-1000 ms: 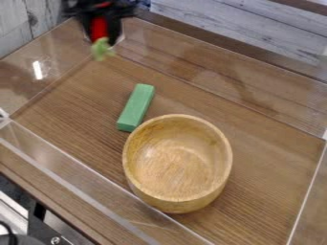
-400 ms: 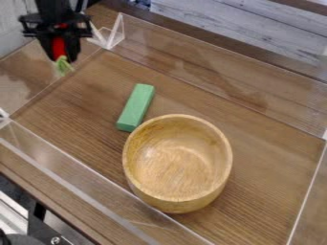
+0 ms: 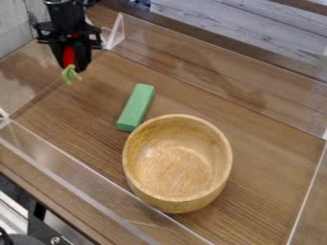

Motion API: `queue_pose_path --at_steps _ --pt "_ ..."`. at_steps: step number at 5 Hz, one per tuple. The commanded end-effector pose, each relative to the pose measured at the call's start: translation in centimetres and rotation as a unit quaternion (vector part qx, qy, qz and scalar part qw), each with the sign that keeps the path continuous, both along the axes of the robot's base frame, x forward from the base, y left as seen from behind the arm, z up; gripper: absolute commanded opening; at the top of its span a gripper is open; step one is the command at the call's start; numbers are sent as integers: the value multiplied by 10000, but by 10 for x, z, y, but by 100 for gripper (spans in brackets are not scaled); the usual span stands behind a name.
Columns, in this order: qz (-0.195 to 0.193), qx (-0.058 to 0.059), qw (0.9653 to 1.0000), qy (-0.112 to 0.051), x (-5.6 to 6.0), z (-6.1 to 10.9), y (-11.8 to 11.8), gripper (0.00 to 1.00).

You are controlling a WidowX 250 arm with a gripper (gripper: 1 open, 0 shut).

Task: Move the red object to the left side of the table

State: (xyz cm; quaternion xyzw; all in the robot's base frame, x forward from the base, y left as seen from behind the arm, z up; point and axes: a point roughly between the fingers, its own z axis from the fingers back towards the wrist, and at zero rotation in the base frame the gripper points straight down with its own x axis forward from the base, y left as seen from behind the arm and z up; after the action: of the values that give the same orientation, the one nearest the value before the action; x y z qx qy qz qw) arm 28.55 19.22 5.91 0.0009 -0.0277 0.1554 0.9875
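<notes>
My gripper (image 3: 69, 59) hangs over the back left part of the table (image 3: 255, 115), its dark body reaching down from the top edge of the picture. Its jaws are shut on the red object (image 3: 68, 57), a small glossy red toy fruit. A green leafy stem (image 3: 71, 75) dangles below the fingers. The fruit is held a little above the wood, and the fingers cover most of it.
A green rectangular block (image 3: 134, 106) lies near the middle of the table. A large wooden bowl (image 3: 178, 161) stands at the front centre. Low clear acrylic walls (image 3: 76, 163) border the tabletop, with a clear bracket (image 3: 113, 32) at the back left.
The gripper carried the red object from the back centre to the left, then came slightly right and lower. Block and bowl stayed put.
</notes>
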Motion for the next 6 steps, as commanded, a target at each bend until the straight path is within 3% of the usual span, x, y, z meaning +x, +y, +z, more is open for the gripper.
queue_pose_path --at_steps 1,2,3,4,6 --pt "-336 168 9992 -125 6 11 9 0" --pt "-254 137 9996 -31 5 -14 7 0" --pt "-168 108 9998 58 4 -23 2 0" --pt "-27 17 9999 127 10 -29 3 100" --pt "259 -196 9992 212 19 -29 -7 100"
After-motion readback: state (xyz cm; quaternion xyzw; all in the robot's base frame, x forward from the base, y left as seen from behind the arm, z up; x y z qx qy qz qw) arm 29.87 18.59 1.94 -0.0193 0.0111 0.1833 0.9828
